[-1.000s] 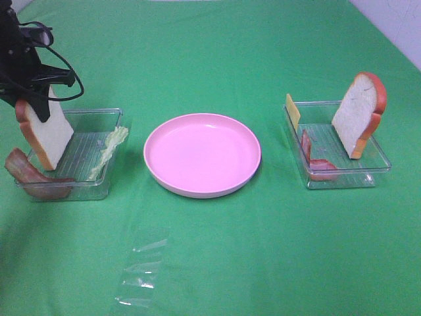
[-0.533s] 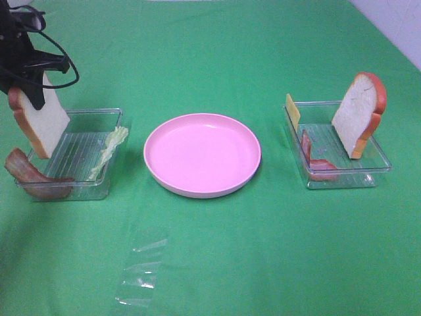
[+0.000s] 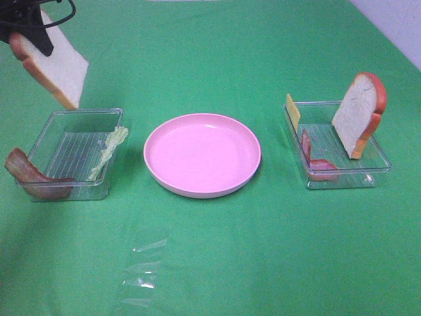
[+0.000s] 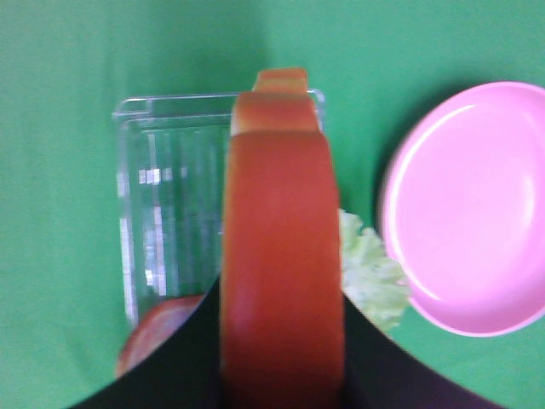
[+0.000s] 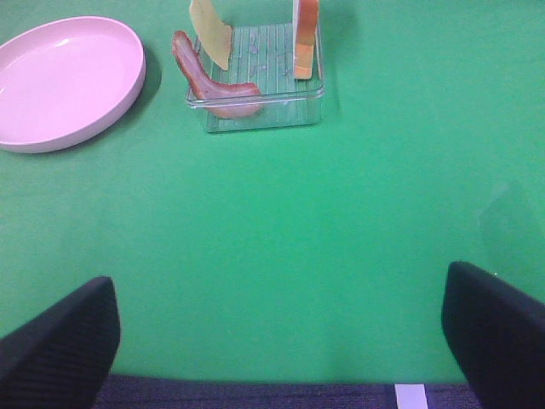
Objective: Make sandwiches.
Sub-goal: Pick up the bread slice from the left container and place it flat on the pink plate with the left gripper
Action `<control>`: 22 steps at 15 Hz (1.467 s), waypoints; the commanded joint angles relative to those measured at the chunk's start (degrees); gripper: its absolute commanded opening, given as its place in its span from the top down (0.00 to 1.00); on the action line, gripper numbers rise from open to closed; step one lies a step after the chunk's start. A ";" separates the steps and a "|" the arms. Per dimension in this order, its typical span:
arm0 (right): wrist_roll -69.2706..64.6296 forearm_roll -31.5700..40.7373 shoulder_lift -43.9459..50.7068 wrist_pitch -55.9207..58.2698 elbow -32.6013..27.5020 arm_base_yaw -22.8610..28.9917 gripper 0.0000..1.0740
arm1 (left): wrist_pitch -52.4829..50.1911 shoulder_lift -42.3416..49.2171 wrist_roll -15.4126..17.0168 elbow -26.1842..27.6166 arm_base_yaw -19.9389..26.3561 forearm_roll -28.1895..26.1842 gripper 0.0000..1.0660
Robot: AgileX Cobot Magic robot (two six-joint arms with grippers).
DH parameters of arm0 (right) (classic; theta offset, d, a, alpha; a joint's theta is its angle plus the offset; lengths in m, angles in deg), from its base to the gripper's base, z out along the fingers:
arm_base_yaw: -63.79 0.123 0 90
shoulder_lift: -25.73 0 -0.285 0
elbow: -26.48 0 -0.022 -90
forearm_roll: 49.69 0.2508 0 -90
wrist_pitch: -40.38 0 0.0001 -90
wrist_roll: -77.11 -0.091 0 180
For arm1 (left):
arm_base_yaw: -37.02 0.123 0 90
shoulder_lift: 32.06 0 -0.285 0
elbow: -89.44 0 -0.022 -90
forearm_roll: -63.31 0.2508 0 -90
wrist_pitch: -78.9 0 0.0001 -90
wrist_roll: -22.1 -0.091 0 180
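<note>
Barely begun: a bread slice (image 3: pixel 58 64) is pinched by the left claw (image 3: pixel 33 29) at ten o'clock, the right claw (image 5: pixel 278 341) spread, the pink plate (image 3: pixel 202 155) unfilled.

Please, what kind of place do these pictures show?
Probably a robot test bench, not a real kitchen: a table under green cloth, toy food such as a bread slice in clear plastic trays, and a pink plate.

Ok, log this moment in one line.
left gripper: holding bread slice above left tray | right gripper: open, over green cloth
</note>
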 commanded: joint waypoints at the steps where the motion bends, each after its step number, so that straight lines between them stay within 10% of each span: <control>1: 0.40 -0.46 1.49 -0.40 -0.06 -0.34 0.09 | -0.06 -0.06 -2.52 0.34 -2.41 -11.34 1.00; 4: 0.40 -0.46 1.49 -0.40 -0.06 -0.34 0.09 | -5.56 -2.75 -4.18 0.34 -9.28 -22.00 1.00; 9: 0.40 -0.46 1.49 -0.40 -0.06 -0.34 0.09 | -16.16 -11.12 -0.92 0.34 -19.82 -23.66 1.00; 22: 0.40 -0.46 1.49 -0.40 -0.06 -0.34 0.09 | -19.48 -19.48 2.98 0.34 -20.97 -23.09 1.00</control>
